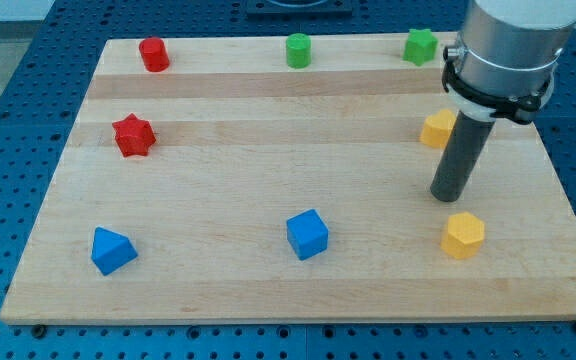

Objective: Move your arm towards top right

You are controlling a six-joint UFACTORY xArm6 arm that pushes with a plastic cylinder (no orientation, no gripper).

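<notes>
My tip [447, 195] rests on the wooden board [268, 280] at the view's right. A yellow block [437, 129] sits just above the tip, partly hidden by the rod. A yellow hexagon block [463, 235] lies just below and right of the tip. A green star block [420, 46] is at the top right, next to the arm's body. A green cylinder [298, 50] is at the top middle. A red cylinder [153, 54] is at the top left and a red star block [133, 135] is below it. A blue cube [307, 234] and a blue triangular block [112, 250] lie near the bottom.
The arm's grey body [508, 45] hangs over the board's top right corner. A blue perforated table [8, 150] surrounds the board.
</notes>
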